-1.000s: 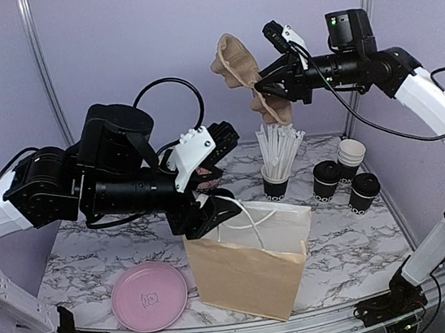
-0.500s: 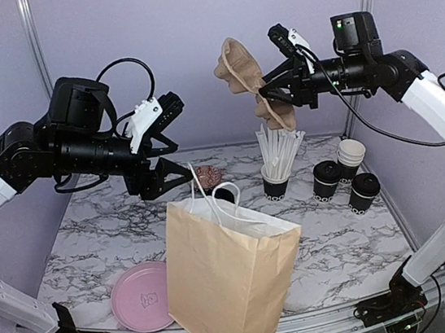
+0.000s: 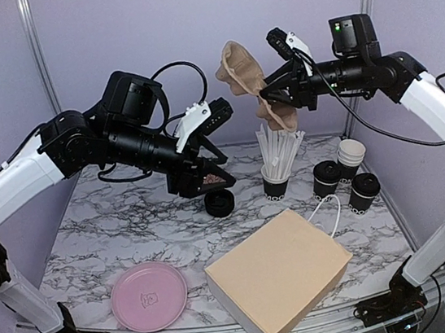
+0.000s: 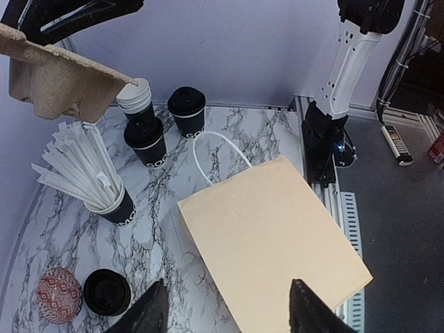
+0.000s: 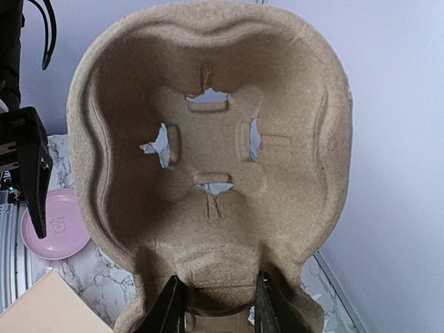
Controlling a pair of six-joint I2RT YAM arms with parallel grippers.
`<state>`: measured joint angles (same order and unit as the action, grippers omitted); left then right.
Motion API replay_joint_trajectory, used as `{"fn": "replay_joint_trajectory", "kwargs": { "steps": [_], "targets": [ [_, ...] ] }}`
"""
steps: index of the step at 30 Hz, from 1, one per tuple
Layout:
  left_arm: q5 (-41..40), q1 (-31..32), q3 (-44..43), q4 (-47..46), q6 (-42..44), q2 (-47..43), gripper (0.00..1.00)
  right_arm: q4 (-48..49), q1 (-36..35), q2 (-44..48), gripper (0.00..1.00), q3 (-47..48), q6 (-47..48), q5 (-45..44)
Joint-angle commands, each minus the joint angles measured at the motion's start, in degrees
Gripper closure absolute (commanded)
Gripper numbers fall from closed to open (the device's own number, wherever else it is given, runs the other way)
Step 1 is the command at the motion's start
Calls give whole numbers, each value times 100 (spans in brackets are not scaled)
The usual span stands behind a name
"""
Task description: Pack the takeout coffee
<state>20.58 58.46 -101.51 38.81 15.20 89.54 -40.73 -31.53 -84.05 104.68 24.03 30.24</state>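
Two lidded black takeout coffee cups (image 3: 325, 179) (image 3: 364, 192) stand at the back right, beside a lidless stack of cups (image 3: 351, 155); the left wrist view shows the same lidded cups (image 4: 148, 141) (image 4: 186, 111). A round black lid (image 3: 219, 204) (image 4: 106, 291) sits near the table's middle. The brown paper bag (image 3: 279, 274) (image 4: 274, 239) lies flat at the front. My left gripper (image 3: 221, 144) (image 4: 229, 319) hovers open and empty above the table. My right gripper (image 3: 268, 88) (image 5: 218, 305) is shut on the pulp carrier (image 3: 238, 70) (image 5: 208, 152), held high.
A black cup of white straws (image 3: 276, 177) (image 4: 111, 201) stands under the carrier. A pink plate (image 3: 148, 295) (image 5: 52, 225) lies front left. A small red patterned disc (image 4: 58, 304) sits beside the black lid. Purple walls close in the back and sides.
The bag, upright under the left gripper half a second ago, now lies flat at the front right. The left gripper has let go and swung right over the table's middle. The right arm has barely moved.
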Motion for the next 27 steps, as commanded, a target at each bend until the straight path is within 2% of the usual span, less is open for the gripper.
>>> {"fn": "replay_joint_trajectory", "kwargs": {
  "steps": [1,4,8,13,17,27],
  "targets": [
    [-168,18,-19,-244,-141,205,34,153,34,82,81,94,4,-427],
    [-285,25,47,-221,-195,363,32,134,34,111,81,1,5,-691],
    [-576,17,436,-240,-272,152,31,-176,33,258,81,-494,153,-895],
    [-1171,-12,1307,-522,-376,-341,29,-745,100,672,81,-1550,466,-1599],
    [-1372,-120,1729,-677,-453,-517,28,-1138,572,935,80,-2405,748,-1865],
    [-1313,-247,1960,-832,-484,-504,28,-2132,1813,1114,82,-3271,1195,-2015]
  ]
}}
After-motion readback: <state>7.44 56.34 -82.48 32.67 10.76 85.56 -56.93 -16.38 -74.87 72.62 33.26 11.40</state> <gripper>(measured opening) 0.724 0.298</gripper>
